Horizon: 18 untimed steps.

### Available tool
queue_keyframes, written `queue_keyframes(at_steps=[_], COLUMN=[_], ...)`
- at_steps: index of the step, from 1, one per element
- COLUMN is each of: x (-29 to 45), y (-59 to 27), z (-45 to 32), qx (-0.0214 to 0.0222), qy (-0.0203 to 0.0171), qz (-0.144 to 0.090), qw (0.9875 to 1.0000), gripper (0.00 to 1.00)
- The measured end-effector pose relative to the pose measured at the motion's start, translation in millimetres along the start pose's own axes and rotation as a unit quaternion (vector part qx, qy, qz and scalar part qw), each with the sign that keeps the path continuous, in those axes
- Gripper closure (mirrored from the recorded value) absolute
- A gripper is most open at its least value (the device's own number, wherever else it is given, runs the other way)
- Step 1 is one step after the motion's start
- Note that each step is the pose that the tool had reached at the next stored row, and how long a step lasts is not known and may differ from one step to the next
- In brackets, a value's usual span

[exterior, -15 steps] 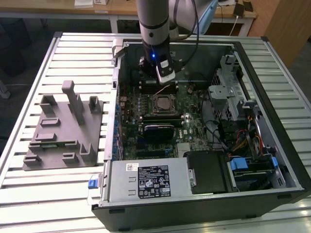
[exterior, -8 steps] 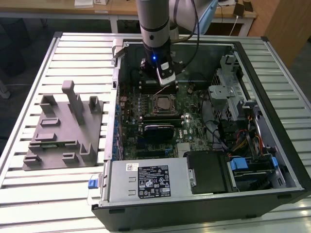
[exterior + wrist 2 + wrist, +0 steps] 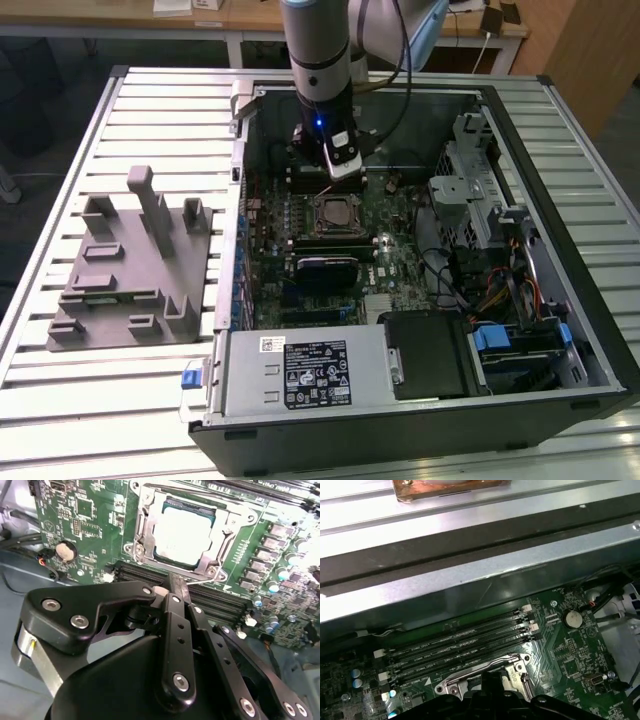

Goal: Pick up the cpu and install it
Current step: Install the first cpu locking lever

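A slatted metal table (image 3: pixel 150 90) carries an open computer case (image 3: pixel 420 432), with a grey fixture block (image 3: pixel 120 270) at the exterior view's left. The arm (image 3: pixel 320 50) reaches down into the case over the green motherboard (image 3: pixel 95 515). The jaws look pressed together with nothing between them. The cpu (image 3: pixel 184 534) lies flat inside the socket's metal frame (image 3: pixel 144 530), just beyond the jaw tips across the memory slots (image 3: pixel 140 572); being square, it has no long axis
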<state>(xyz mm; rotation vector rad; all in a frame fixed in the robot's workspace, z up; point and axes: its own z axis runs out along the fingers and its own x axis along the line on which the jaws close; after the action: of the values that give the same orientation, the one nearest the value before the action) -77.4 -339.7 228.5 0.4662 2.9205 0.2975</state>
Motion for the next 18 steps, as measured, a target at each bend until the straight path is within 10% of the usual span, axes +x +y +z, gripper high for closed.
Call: queue_keyframes(at_steps=[5,18], x=[0.1,5.8], y=[0.7,14.8], z=[2.9,14.8], qx=[0.0020,0.0060], qy=[-0.0074,-0.0101], qz=[0.008,0.013], qw=[0.9999,0.9998], gripper=[0.89,0.89])
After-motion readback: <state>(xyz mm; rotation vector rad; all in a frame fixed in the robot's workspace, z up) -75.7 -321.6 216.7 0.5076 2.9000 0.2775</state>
